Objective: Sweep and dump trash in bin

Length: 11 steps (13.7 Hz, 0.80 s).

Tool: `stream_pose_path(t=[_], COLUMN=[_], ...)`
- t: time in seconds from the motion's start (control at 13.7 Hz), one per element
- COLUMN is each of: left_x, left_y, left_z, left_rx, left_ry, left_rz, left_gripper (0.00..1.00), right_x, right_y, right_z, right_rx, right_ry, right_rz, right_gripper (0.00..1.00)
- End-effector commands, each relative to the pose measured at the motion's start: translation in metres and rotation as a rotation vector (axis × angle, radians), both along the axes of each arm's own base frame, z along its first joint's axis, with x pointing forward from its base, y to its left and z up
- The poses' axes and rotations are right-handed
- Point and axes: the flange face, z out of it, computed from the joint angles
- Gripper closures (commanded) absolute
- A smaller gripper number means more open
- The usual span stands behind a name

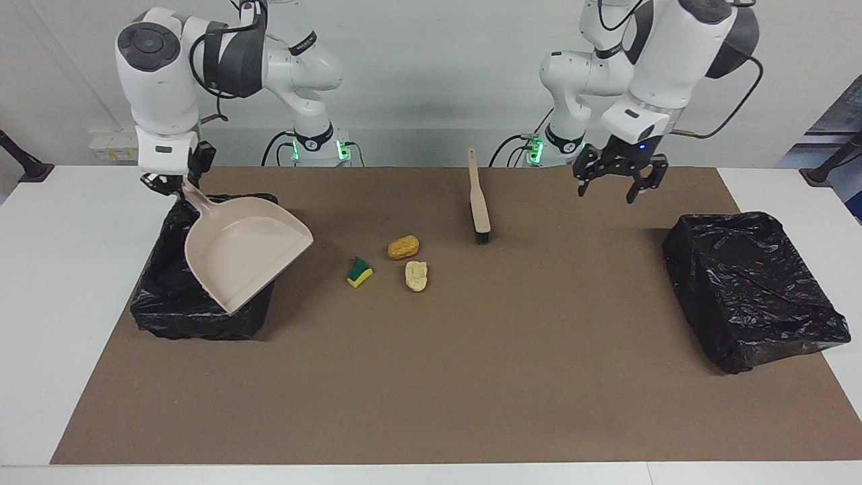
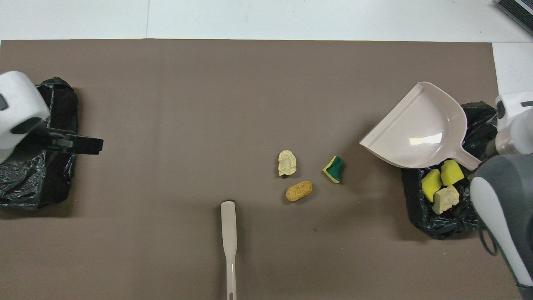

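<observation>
right gripper [image 1: 168, 183] clamped on handle of beige plastic dustpan [image 1: 246, 249], held tilted over black-bagged bin [image 1: 195, 313] at right arm's end, mouth facing the loose bits. left gripper [image 1: 620, 180] wide open, empty, up over mat near other black-bagged bin [image 1: 754, 286]. long beige brush [image 1: 478, 199] lies on mat btwn arms, long axis toward/away from robots, bristles away; left arm nearer imo. 3 trash pcs [image 1: 404, 247] just farther out than bristles, toward dustpan.

- brown mat [image 1: 431, 377] covers most of the white table [image 1: 40, 323]
- second black-bagged box [image 1: 751, 286] at the left arm's end of the table, on the mat, its bag crumpled over the top
- dark object [image 2: 516, 12] at the table's corner, mostly cut off, can't tell what it is
</observation>
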Motion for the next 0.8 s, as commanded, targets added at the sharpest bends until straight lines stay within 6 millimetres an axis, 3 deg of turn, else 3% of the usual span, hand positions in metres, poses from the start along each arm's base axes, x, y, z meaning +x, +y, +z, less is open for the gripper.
stream_pose_path(t=[0.0,0.15,0.37,0.51,0.58,0.73], left_x=[0.013,0.028,0.039,0.035,0.032,0.023], left_y=[0.015,0.031,0.034,0.034,0.034,0.033], left_z=[0.018,0.031,0.035,0.034,0.037,0.036], left_rx=[0.023,0.020,0.024,0.028,0.032,0.040], left_ry=[0.040,0.073,0.087,0.111,0.110,0.117], left_rz=[0.008,0.035,0.037,0.033,0.020,-0.051], left_gripper=[0.00,0.00,0.00,0.00,0.00,0.00], right_x=[0.018,0.030,0.044,0.045,0.046,0.042], right_y=[0.057,0.112,0.184,0.259,0.284,0.354], right_z=[-0.027,-0.053,-0.077,-0.088,-0.096,-0.107], right_rx=[0.030,0.072,0.118,0.109,0.106,0.133], right_ry=[-0.051,-0.093,-0.142,-0.161,-0.177,-0.189], right_rz=[-0.175,-0.293,-0.400,-0.416,-0.470,-0.550], right_gripper=[1.00,1.00,1.00,1.00,1.00,1.00])
